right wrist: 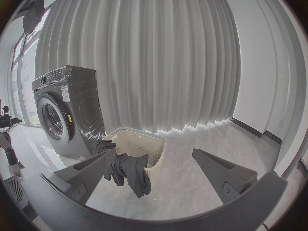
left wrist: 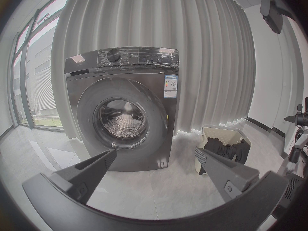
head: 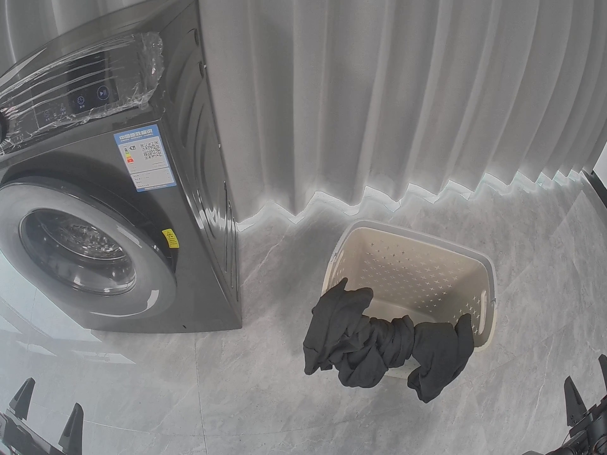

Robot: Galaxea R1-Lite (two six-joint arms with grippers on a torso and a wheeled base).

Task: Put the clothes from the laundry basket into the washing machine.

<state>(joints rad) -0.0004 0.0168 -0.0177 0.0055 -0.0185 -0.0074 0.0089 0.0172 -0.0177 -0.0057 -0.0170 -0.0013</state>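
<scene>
- Clothes (head: 373,349), head view: a dark grey, twisted fabric bundle lies draped over the near rim of the cream perforated plastic laundry basket (head: 411,230), which stands on the pale marble-look floor (head: 253,399) right of centre. The dark grey front-loading washing machine (head: 196,273) stands well apart to the left, against the white pleated curtain (head: 379,96).
- Orientation, head view: the bundle's long axis runs left to right along the rim. One end points towards the machine, and both ends hang outside the basket wall.
- Grippers, head view: left gripper (head: 47,412) and right gripper (head: 588,387) sit low at the near corners, fingers spread, holding nothing and clear of the clothes.
- Left wrist view: the left gripper (left wrist: 154,151) has its fingers parted and empty. The washing machine (left wrist: 86,113) faces it squarely; whether the door stands open cannot be told. The clothes (left wrist: 227,149) hang on the basket (left wrist: 221,130) beyond.
- Right wrist view: the right gripper (right wrist: 153,152) is likewise parted and empty. The clothes (right wrist: 131,170) droop over the basket (right wrist: 141,141) rim nearest it.
- Assessment: the pick has not begun, and the right arm looks better placed for it. Recommend straddling the twisted middle across the long axis, closing firmly, then lifting clear of the rim so that the hanging ends neither snag nor tip the basket.
</scene>
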